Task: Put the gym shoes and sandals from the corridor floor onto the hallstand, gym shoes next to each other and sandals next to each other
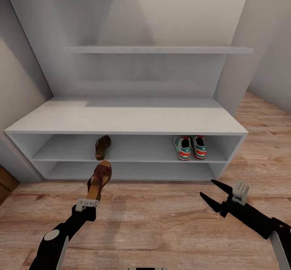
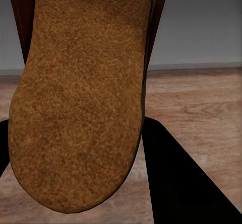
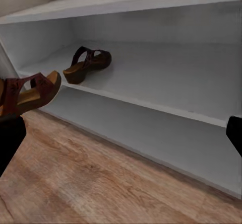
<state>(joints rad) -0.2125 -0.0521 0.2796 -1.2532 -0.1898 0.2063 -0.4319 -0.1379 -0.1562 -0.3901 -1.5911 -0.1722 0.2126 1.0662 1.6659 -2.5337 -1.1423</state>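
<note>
Head view gives me the hallstand [image 1: 121, 120] across the middle of the frame, with one sandal on the upper shelf [image 1: 102, 146] left of centre and the two gym shoes [image 1: 190, 147] side by side on the same shelf toward the right. My left gripper [image 1: 88, 203], lower left, has its jaws closed on the second sandal [image 1: 99, 178], which is held off the corridor floor [image 1: 153, 217] just in front of the rack. My right gripper [image 1: 213, 196], lower right, has its jaws spread apart with nothing between them.
</note>
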